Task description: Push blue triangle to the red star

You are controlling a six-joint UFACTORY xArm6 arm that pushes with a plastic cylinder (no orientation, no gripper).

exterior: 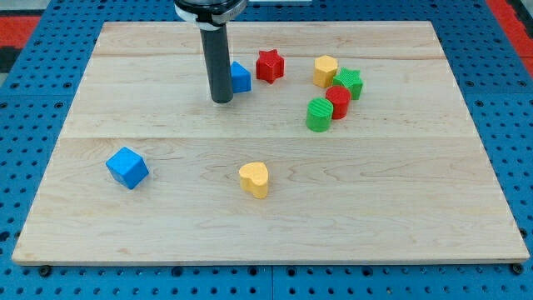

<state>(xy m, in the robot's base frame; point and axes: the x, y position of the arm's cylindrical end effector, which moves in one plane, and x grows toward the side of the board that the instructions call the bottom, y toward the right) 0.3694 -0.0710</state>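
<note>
A wooden board (pixel 275 242) is lying flat across a blue pegboard bench (pixel 33 100), and the small blocks are sitting on top of it. Starting at the view's left, a blue cube (pixel 127 167) is resting alone, well apart from everything else. Moving right, the dark rod is coming down from the view's top, and my tip (pixel 221 101) is sitting on the wood just beside the blue triangle (pixel 240 77), on its left and slightly toward the view's bottom. The rod is hiding the triangle's left edge, so I cannot tell whether the two are touching. There are no jaws here to be apart or together, only the plain rod end.

The blue triangle is lying near the view's top, just left of the red star (pixel 270 65), with a narrow strip of bare wood showing between them. Lower down, a yellow heart (pixel 255 179) is sitting by itself toward the view's bottom.

Further right, a cluster is gathering four blocks: a yellow block (pixel 326 71) at the top, a green star (pixel 350 83) just beside it on the right, a red block (pixel 338 102) pressing against the green star from below, and a green block (pixel 319 115) touching the red one at the lower left.
</note>
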